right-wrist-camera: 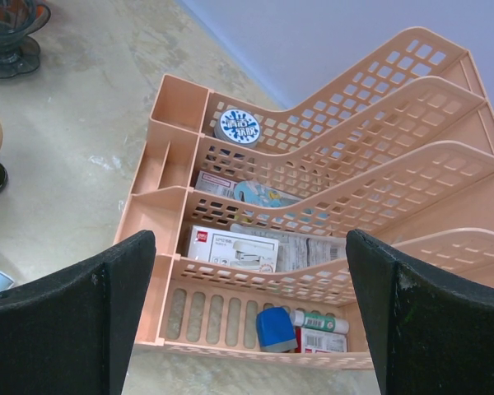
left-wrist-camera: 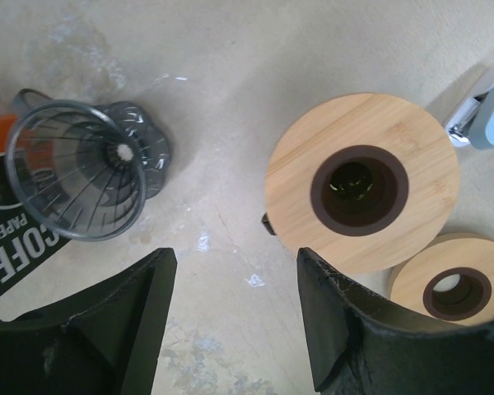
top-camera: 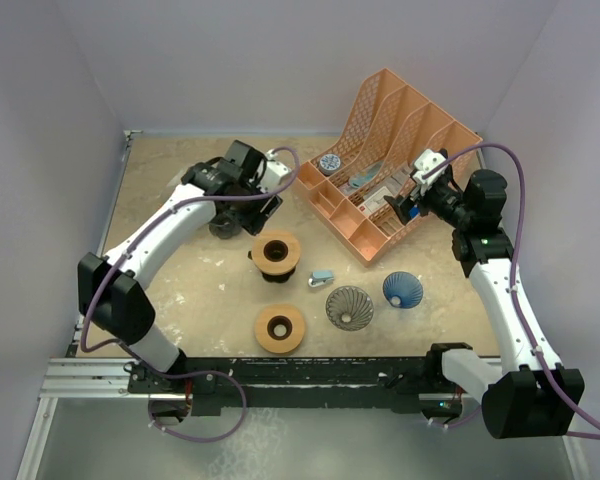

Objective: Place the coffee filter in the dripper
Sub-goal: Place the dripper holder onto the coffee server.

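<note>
A dark grey ribbed dripper (left-wrist-camera: 78,177) stands upright beside an orange and black coffee paper filter pack (left-wrist-camera: 8,247) at the left of the left wrist view. No loose filter shows. My left gripper (left-wrist-camera: 235,271) is open and empty above bare table, between this dripper and a round wooden stand (left-wrist-camera: 362,193). In the top view the left gripper (top-camera: 260,203) hangs beside that dripper (top-camera: 223,226). A clear grey dripper (top-camera: 349,307) and a blue dripper (top-camera: 402,289) stand at the front right. My right gripper (right-wrist-camera: 249,247) is open and empty over the orange organizer (right-wrist-camera: 255,284).
A second wooden stand (top-camera: 279,328) sits near the front edge, the first one (top-camera: 276,252) behind it. A small blue and silver clip (top-camera: 322,278) lies between the stands and the drippers. The organizer (top-camera: 385,165) at the back right holds boxes, a tin and small office items.
</note>
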`<state>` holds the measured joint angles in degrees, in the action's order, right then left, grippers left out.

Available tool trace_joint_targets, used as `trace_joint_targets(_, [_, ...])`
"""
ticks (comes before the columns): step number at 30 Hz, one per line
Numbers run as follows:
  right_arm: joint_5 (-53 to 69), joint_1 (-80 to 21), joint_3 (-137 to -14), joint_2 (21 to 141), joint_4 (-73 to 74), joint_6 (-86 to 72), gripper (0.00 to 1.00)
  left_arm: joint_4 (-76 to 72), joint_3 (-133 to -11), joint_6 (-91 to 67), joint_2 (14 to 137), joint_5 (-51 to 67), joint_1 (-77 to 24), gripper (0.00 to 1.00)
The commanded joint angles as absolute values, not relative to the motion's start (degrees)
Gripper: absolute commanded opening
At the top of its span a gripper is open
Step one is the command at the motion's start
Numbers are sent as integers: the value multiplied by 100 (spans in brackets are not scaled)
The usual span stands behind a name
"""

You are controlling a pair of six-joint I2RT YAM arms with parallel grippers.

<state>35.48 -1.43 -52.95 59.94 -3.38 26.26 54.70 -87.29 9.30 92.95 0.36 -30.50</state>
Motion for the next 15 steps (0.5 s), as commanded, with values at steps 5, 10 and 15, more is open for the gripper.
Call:
trace_joint_targets(5, [3493,-105,-5238,5991,-595,2754,100,5191,-8663,683,8644,288,-2323,63])
trace_joint_targets(10, [3513,-105,-5238,6078,-606,2790,100,5020,-8464,584,8245,471,-1888,68])
trace_joint_targets(15, [3574,-101,-5083,6108,-561,2876,100,4847,-8208,498,7916,683,-1399,71])
